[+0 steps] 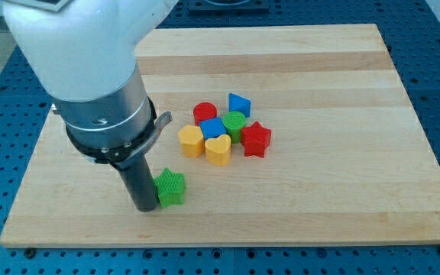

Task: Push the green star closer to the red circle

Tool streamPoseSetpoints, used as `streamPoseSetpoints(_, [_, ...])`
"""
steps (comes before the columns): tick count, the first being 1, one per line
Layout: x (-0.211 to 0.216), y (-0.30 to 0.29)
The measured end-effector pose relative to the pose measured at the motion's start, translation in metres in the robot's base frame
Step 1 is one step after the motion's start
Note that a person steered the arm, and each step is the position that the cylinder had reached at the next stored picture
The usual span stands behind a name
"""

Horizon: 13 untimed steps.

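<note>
Camera view: your rod stands on the wooden tabletop (342,69) with my tip (145,208) planted just at the view's left of the green star (171,187), touching or all but touching its side; the exact contact cannot be made out. There is no end effector with jaws here, only the straight dark rod, so it holds nothing and simply leans against the star's flank.

Take the green star as your landmark. It sits alone, low on the board, near the tabletop's bottom edge but with a strip of bare wood between it and that edge. Up and to the view's right of it lies a tight cluster of blocks, well apart from the star. The nearest are the yellow hexagon-like block (192,141) and the yellow heart (218,150), which touch each other. Beyond them, farther up and right of the star, come the blue cube (213,128), the green circle (234,123) and the red star (256,139). The red circle (205,113) stands at the cluster's upper left, with the yellow hexagon-like block between it and the green star. The blue triangle (239,104) is farthest from the star.

Bare wood runs from the star toward the cluster, and a broad stretch spreads to the star's right along the bottom edge.
</note>
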<state>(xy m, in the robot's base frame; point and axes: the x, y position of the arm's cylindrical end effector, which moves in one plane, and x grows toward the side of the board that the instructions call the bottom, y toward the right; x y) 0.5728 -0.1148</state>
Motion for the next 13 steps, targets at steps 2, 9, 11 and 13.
streamPoseSetpoints(2, [0.025,0.053])
streamPoseSetpoints(9, [-0.046,-0.04])
streamPoseSetpoints(11, [-0.056,-0.069])
streamPoseSetpoints(13, [-0.104,-0.052])
